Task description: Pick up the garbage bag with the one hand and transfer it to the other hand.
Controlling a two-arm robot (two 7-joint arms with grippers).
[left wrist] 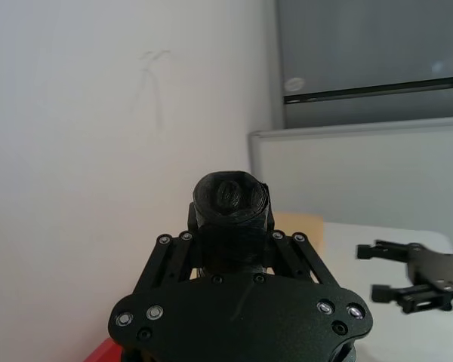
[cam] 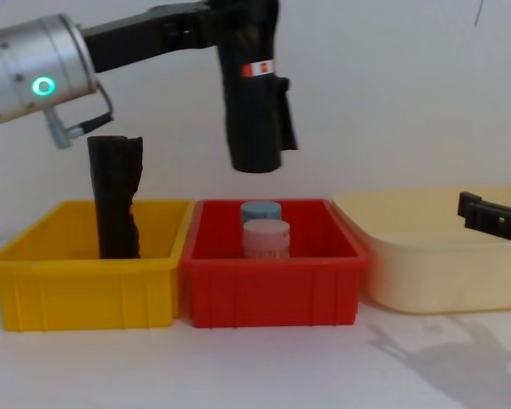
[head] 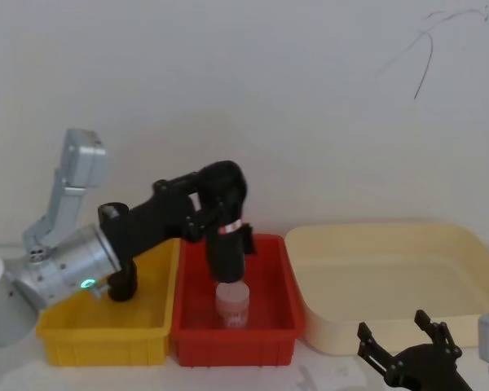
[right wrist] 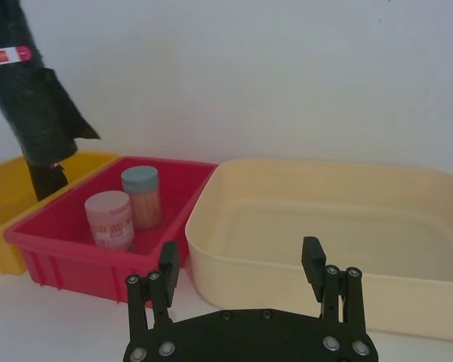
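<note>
Garbage bag [cam: 251, 111] clamped near its top betw. fingers [left wrist: 287, 253] of left gripper [cam: 238, 21] (green-lit wrist). Roll hangs down from the fingers, roughly upright, red-white label just below them. Its lower end is in the air over red bin [cam: 272, 294], above 2 jars [cam: 266, 239], not touching. Ragged black roll [cam: 115, 196] stands in yellow bin [cam: 85, 298], back toward the wrist. Right gripper [head: 395, 326] sits low, well apart from bag, fingers spread wide. Cream tub [right wrist: 423, 294] lies just beyond its fingertips.
</note>
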